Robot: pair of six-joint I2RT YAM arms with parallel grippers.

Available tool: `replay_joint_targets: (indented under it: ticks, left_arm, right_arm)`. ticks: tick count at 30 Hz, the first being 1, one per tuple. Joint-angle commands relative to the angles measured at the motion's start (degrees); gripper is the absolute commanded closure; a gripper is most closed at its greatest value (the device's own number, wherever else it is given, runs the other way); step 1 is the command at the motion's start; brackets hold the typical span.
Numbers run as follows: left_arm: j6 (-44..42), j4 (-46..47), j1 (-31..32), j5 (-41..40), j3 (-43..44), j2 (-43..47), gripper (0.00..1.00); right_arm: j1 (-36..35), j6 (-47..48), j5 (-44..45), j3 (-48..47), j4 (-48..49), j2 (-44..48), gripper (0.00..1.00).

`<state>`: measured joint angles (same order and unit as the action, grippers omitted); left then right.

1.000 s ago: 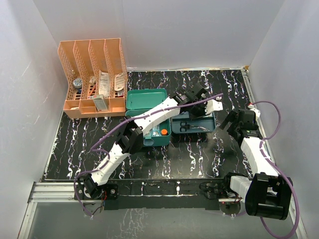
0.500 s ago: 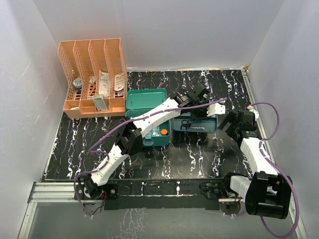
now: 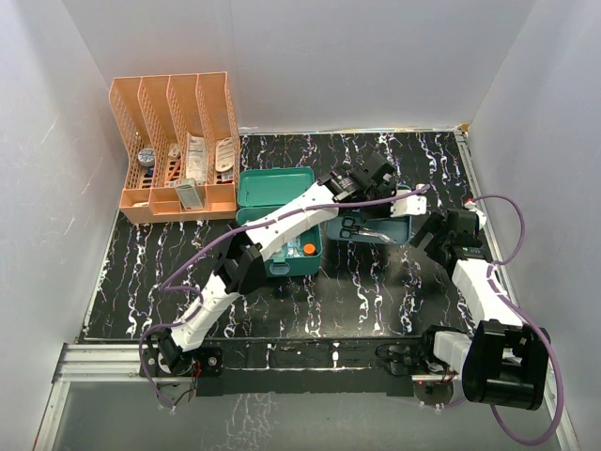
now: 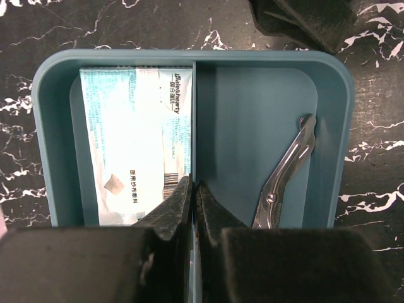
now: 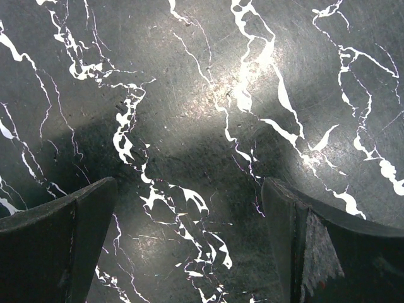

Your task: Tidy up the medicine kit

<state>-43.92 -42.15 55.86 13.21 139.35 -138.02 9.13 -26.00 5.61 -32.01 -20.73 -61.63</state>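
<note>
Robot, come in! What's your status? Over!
Left gripper shut on insert tray, at divider. Right gripper open over table. Tray holds packet, scissors. Nothing blocking.

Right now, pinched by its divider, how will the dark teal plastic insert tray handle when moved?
Likely stiff: the tray looks moulded, rigid. The left fingers pinch only its thin divider, so it may tilt, and the loose metal scissors could slide.
</note>
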Motion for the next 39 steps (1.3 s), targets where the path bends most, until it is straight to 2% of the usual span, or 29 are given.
replay_joint_targets:
  ticks: [1,12,28,34,39]
  left_arm:
    - [-1.73,0.35,0.14,-0.58,3.12,6.57,1.0]
    - [-3.87,-0.63,0.17,-4.01,3.76,8.12,1.0]
    - [-2.99,-6.17,-2.66,-7.04,-0.37,16.02,1.0]
    - [1.03,-7.07,-5.39,-5.52,-9.42,22.94,1.0]
    - [3.4,-5.14,-8.0,-5.5,-21.45,30.97,1.0]
  right_arm:
    - [0.25,-0.63,-0.03,0.02,2.59,-0.57,0.02]
    - [0.21,-0.55,-0.38,-0.16,2.38,-1.12,0.02]
    - [0.2,-0.3,-1.51,0.01,2.66,-0.9,0.02]
    - [0.22,0.53,-7.76,-0.42,4.38,-2.0,0.02]
    - [-0.17,0.96,-11.87,-3.36,5.16,-3.55,0.02]
